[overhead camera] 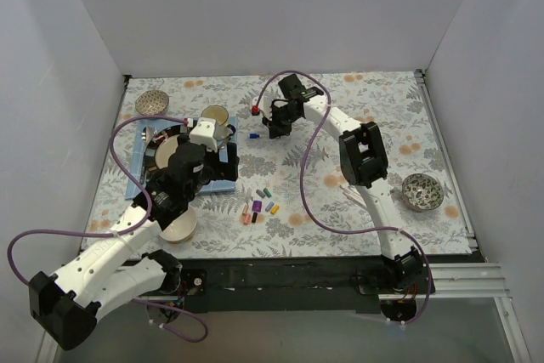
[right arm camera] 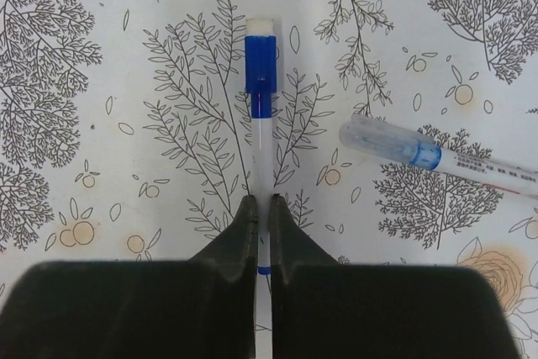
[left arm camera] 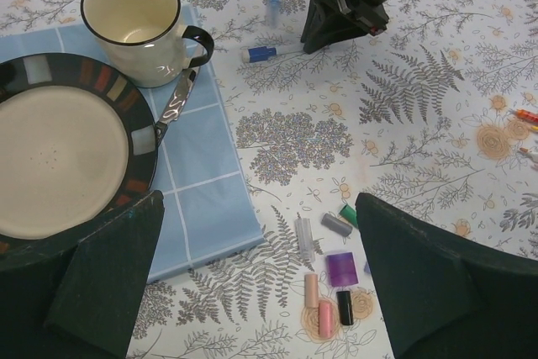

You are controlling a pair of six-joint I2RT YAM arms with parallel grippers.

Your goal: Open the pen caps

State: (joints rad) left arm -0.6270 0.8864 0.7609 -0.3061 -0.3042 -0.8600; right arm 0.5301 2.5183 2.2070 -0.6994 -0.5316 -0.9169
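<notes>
My right gripper (right arm camera: pixel 262 203) is shut on the white barrel of a pen (right arm camera: pixel 262 145) lying on the tablecloth. Its blue cap (right arm camera: pixel 261 65) sits on the end away from the jaws. A second pen (right arm camera: pixel 420 155) with a clear cap lies just to the right. From above, the right gripper (overhead camera: pixel 274 127) is at the table's middle back, with the blue cap (overhead camera: pixel 254 136) to its left. Several loose pen caps (left arm camera: pixel 336 275), pink, black, purple, grey and green, lie on the tablecloth. The left gripper (left arm camera: pixel 269 292) hangs open above the blue mat, holding nothing.
A blue mat (left arm camera: pixel 202 174) carries a dark-rimmed plate (left arm camera: pixel 143 145), a cream mug (left arm camera: pixel 134 23) and a metal knife (left arm camera: pixel 172 107). A patterned bowl (overhead camera: pixel 422 191) sits at the right, a metal bowl (overhead camera: pixel 153 102) at the back left, and a beige bowl (overhead camera: pixel 180 227) near the front.
</notes>
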